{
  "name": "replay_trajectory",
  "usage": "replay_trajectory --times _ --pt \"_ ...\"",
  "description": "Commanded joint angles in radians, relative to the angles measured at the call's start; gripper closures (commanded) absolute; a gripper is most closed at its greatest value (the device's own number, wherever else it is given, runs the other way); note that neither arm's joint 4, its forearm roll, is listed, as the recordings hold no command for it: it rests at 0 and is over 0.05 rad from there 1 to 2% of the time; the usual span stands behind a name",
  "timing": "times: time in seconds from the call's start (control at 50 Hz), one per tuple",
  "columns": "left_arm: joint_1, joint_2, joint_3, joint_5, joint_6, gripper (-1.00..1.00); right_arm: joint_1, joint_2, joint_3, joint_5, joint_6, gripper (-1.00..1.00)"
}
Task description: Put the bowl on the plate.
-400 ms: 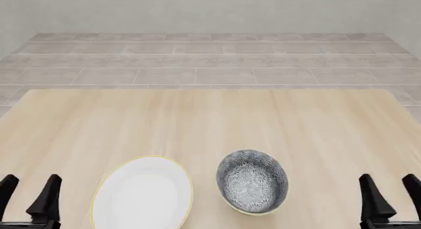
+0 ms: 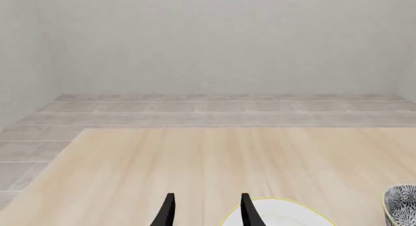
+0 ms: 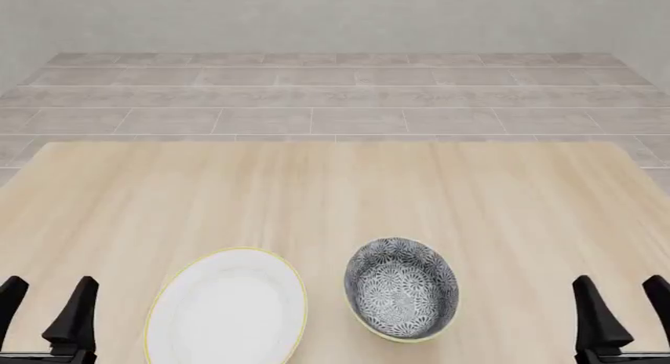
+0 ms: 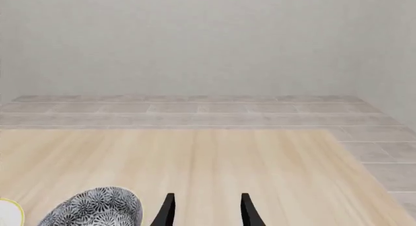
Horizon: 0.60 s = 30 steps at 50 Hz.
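The bowl (image 3: 402,289) with its blue-grey floral inside rests on the table, just right of the plate (image 3: 226,307), a white dish with a thin yellow rim. Both sit near the table's front edge, close together but apart. My left gripper (image 3: 44,307) is open at the front left corner, left of the plate. Open as well, my right gripper (image 3: 620,306) waits at the front right, right of the bowl. The left wrist view catches the plate (image 2: 279,216) and a sliver of the bowl (image 2: 402,201). The bowl (image 4: 97,206) also shows in the right wrist view.
The pale wooden table (image 3: 335,191) stretches far back beyond the dishes. Grey tiled floor (image 3: 335,97) and a plain wall lie behind its far edge.
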Motion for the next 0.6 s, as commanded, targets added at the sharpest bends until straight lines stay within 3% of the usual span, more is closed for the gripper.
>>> replay_trajectory --times 0.02,0.24,0.6 --pt "-0.004 -0.002 0.001 -0.001 0.008 -1.0 0.008 0.001 -0.013 0.005 -0.004 -1.0" --pt "-0.009 -0.001 0.001 -0.005 0.01 -1.0 0.021 0.002 -0.06 0.044 -0.02 -1.0" --pt "-0.014 0.003 0.0 -0.01 0.012 -1.0 0.093 0.189 -0.105 -0.047 -0.039 -1.0"
